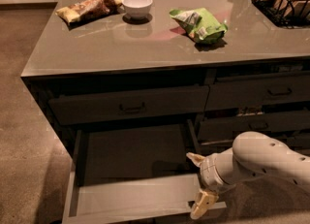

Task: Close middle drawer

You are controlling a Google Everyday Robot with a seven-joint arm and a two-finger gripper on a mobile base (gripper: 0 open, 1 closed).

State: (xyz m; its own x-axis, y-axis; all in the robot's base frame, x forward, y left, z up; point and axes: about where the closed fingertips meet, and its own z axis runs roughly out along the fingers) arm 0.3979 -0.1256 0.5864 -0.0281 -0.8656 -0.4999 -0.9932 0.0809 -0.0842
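Observation:
The middle drawer (128,157) is pulled far out below the counter's top left drawer (130,104). Its inside is lighter grey and looks empty, and its flat front (135,200) lies nearest the camera. My gripper (199,182) is on a white arm (261,157) that comes in from the right. It sits at the right end of the drawer front. Its tan fingers are spread open, one finger (195,159) over the drawer's right inner corner and the other (203,204) outside the front. They hold nothing.
On the countertop (97,48) lie a snack bag (87,7), a white bowl (137,6), a green chip bag (198,24) and a black wire basket (286,0). Narrower drawers (256,92) stand to the right. Bare concrete floor (24,145) lies on the left.

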